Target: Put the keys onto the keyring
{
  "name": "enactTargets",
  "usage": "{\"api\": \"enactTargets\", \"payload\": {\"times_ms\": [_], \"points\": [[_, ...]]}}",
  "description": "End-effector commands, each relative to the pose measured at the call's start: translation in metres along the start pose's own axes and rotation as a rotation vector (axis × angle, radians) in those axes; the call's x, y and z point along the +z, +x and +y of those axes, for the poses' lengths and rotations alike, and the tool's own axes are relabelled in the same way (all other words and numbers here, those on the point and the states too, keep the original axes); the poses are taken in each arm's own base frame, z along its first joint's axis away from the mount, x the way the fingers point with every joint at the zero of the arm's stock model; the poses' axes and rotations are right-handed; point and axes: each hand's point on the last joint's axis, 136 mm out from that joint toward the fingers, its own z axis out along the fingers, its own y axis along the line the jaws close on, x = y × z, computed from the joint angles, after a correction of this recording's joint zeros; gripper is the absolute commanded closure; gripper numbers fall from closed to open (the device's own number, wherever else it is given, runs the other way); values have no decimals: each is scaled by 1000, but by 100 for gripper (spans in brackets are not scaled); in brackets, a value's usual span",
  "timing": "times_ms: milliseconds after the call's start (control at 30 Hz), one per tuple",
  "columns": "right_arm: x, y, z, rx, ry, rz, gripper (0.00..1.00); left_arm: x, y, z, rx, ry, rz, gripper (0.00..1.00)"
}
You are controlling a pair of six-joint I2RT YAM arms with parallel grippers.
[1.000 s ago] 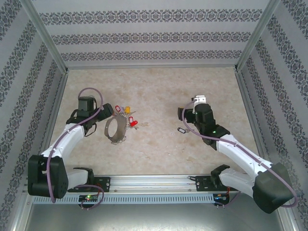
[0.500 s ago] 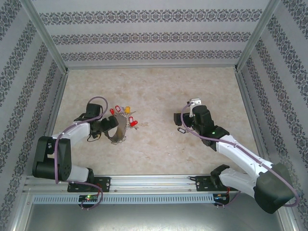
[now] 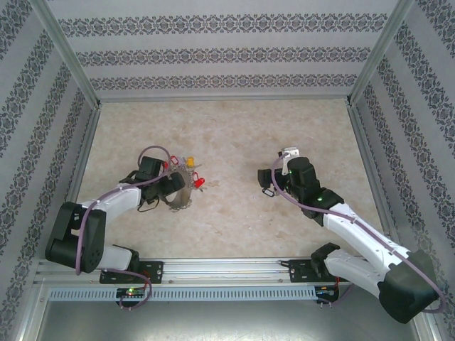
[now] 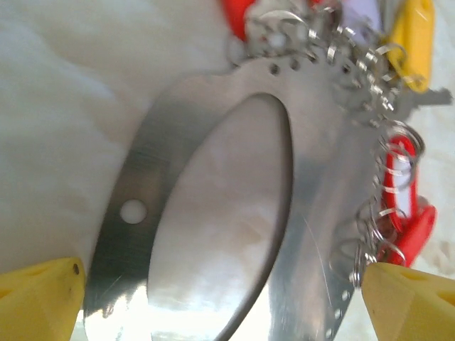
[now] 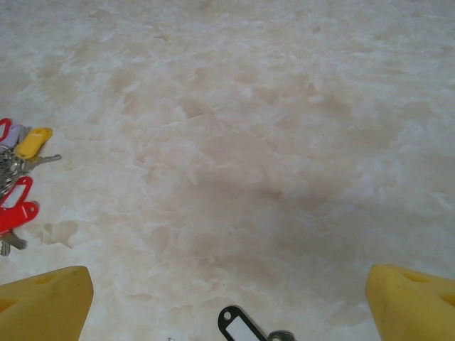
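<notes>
Top external view: since a second ago the left arm has folded low and reached rightward, so the wide-open left gripper [image 3: 173, 188] now straddles the keyring [image 3: 182, 199]. The right gripper [image 3: 265, 180], also spread open, hovers with the black-tagged key [image 3: 268, 192] lying well below its fingertips. Both things rest on the marbled beige bench [image 3: 227, 128], enclosed by patterned wallpaper [image 3: 227, 53].

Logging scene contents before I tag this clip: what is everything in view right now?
keyring: one, grey metal hoop, table left
tagged keys: several, red, yellow and purple tags, along the hoop's far edge
key with black tag: one, silver, loose, table right
table: one, beige marbled
walls: three, patterned grey-white, around the table
left fingers: two, yellow, open astride the keyring
right fingers: two, yellow, open over the black-tagged key
</notes>
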Motion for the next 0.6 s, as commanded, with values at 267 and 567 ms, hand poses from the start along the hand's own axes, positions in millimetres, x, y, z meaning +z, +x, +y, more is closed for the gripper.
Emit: {"api": "enactTargets", "payload": {"times_ms": [267,567], "points": [[-3,29,-3,11,-11,74,2,2,71,-70,10,194,190,6],[-9,38,14,-24,-118,109,7,-20,77,-90,79,232,200,17]]}}
